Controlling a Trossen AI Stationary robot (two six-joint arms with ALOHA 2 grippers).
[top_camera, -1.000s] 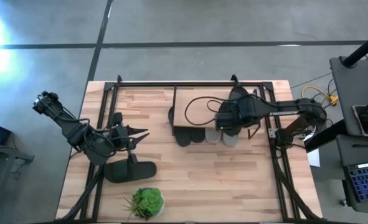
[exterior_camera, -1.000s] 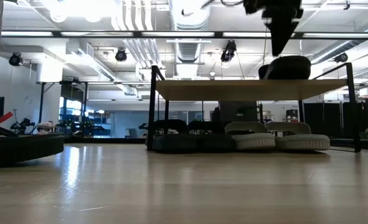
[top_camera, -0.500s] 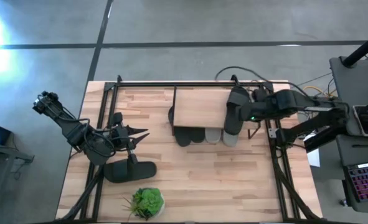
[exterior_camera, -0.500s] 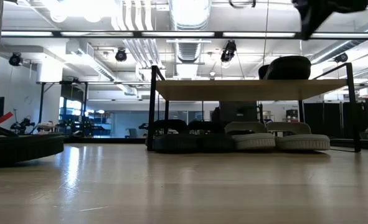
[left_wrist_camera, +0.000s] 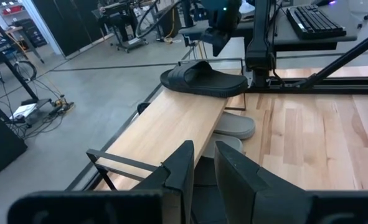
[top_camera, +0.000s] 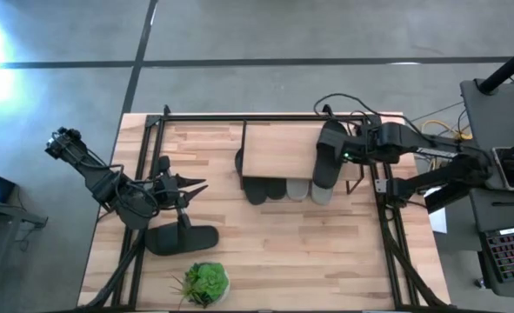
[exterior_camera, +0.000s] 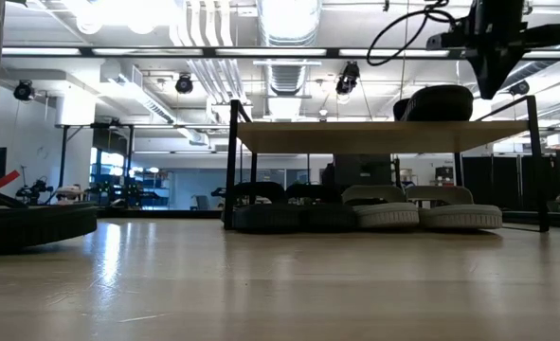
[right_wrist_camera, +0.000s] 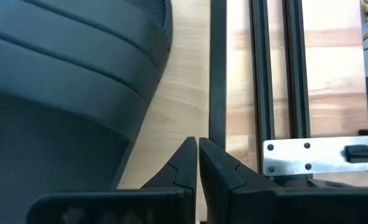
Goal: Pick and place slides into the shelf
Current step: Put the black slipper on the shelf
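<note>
Left gripper (top_camera: 183, 193): above the table's left half; its fingers slightly apart, empty
Lone black slide (top_camera: 181, 238): on the tabletop, beside the plant (top_camera: 206, 283)
Shelf (top_camera: 278, 150): four slides beneath; black slide (top_camera: 330, 154) on its top board
Right gripper (top_camera: 348, 153): fingers together, empty, by that slide

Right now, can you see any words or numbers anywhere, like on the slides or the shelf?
None can be read.
The black slide on top of the shelf: no brand or number shows.
The keyboard to the right of the table: key marks too small to read.
</note>
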